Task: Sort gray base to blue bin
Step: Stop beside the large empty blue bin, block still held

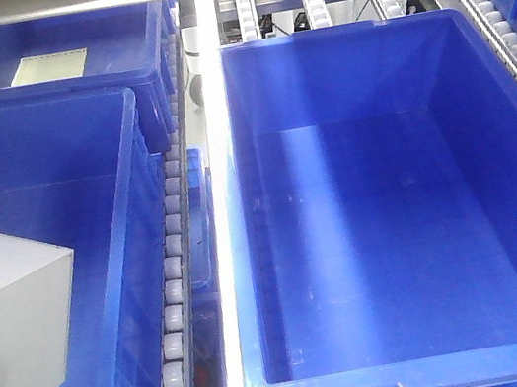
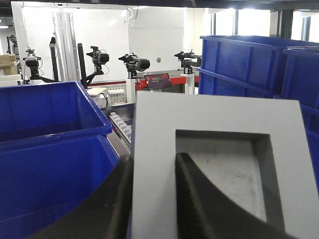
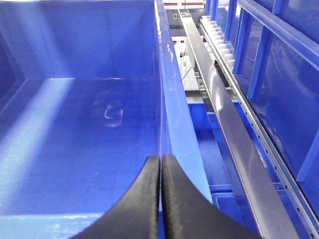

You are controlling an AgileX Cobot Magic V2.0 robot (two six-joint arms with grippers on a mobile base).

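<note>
**Status: gray base point(image 1: 12, 327) held in left pincer point(image 2: 153, 167)**

I read the left pincer clamped on the base wall, with one finger in the recess and one outside. The base shows over the left-hand bin point(image 1: 29, 144), beside the blue bin point(image 1: 356, 66). The right pincer point(image 3: 160, 162) has its fingers pressed together.

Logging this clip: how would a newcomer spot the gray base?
Find the near-left blue tote in the front view. The gray base is over it, in the left pincer. Everything around is blue; it is a gray block with a square recess.
</note>
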